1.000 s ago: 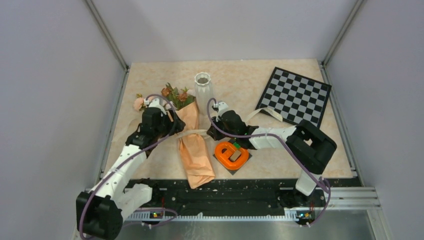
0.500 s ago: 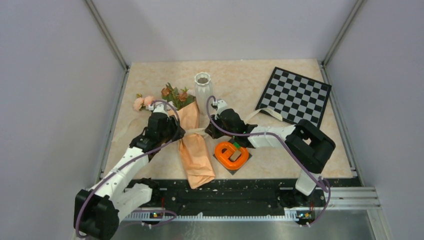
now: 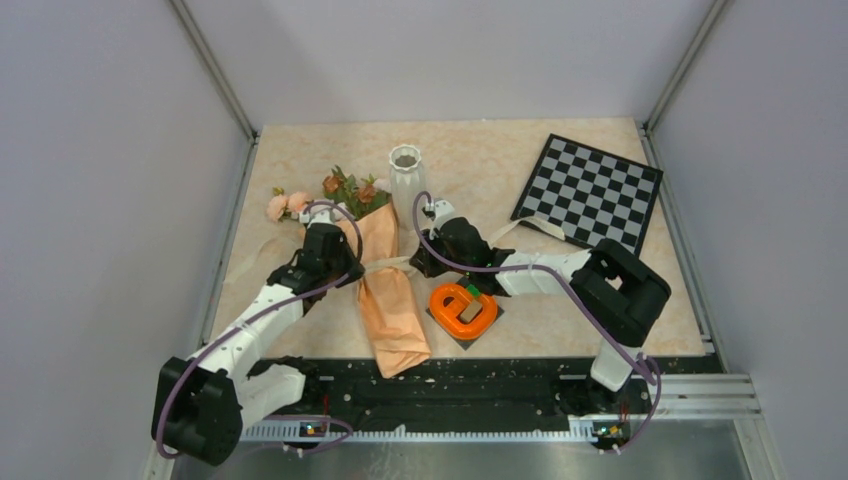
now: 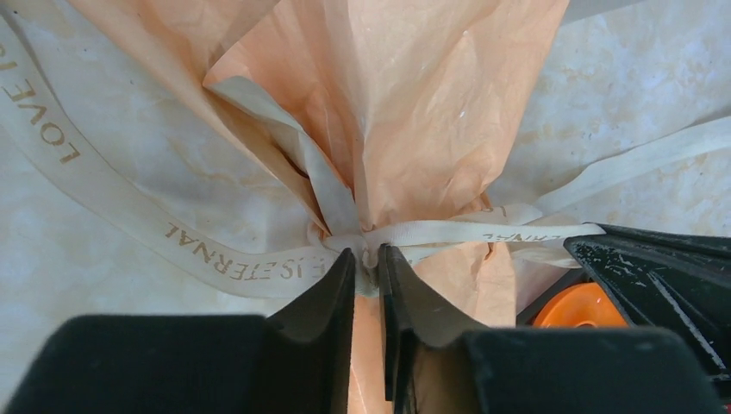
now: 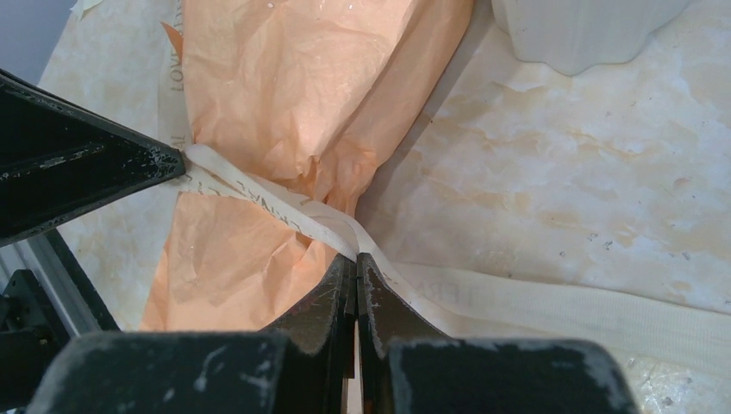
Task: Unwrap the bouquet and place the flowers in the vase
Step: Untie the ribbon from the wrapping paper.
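Moved inward, the left gripper (image 4: 366, 255) was pinched on the bouquet (image 4: 414, 103)'s ribbon (image 4: 448, 231), opposite the right gripper (image 5: 355, 260), likewise clamped on it.

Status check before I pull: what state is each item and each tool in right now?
bouquet: lying flat, wrapped in paper.
ribbon: tied around the bouquet's waist, knot intact.
flowers: inside the wrap, heads poking out the far end.
vase: upright, no flowers in it.
left tool: closed on the ribbon knot.
right tool: shut on the ribbon beside the paper.
orange ring: lying flat beside the bouquet.
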